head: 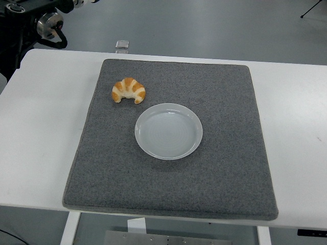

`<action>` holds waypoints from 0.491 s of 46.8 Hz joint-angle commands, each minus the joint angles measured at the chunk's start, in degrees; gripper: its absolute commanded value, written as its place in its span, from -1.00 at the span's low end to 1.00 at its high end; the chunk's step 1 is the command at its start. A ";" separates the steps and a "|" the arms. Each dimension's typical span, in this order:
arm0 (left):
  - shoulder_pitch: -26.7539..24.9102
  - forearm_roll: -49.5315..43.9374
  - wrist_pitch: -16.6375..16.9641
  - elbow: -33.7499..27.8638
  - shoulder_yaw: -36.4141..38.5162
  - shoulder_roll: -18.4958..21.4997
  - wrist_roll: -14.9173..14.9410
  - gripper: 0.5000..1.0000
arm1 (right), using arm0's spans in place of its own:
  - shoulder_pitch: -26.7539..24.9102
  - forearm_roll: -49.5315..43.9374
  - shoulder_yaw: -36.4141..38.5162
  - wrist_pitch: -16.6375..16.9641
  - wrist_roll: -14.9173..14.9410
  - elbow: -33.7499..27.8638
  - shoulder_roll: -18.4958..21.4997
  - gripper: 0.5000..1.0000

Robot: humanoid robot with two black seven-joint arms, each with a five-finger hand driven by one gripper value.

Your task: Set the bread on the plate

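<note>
Nearest us, the plate [168, 131] sits empty on the grey mat [225, 168]. Just beyond, to its left, lies the bread [129, 90]: light, soft, flaky, so we'd pinch its thick middle gently. Far left, our left arm [30, 25] shows; the robot hand is out of frame.

Grey mat [168, 173] on white table [41, 132].

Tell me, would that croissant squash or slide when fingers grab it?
The croissant looks puffy and flaky, so it is probably light and would likely dent or shed crumbs under a firm squeeze. It lies flat on the rough grey mat, so it seems unlikely to roll or slide.
</note>
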 commanded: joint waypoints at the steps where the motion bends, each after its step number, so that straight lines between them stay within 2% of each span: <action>1: -2.22 3.34 0.06 -2.90 3.74 0.33 -0.09 0.93 | -0.07 0.00 0.01 0.00 0.00 0.05 0.00 0.81; 11: -4.16 26.27 1.03 -10.11 2.97 4.99 -0.35 0.90 | 0.01 0.00 -0.07 0.00 0.00 0.05 0.00 0.81; 18: -2.40 38.41 3.84 -14.85 -2.05 8.77 -0.61 0.89 | 0.01 0.00 0.01 0.00 0.00 0.05 0.00 0.81; 23: -0.38 43.51 7.96 -17.41 -2.23 9.21 -0.79 0.88 | 0.01 0.00 0.01 0.00 0.00 -0.04 0.00 0.81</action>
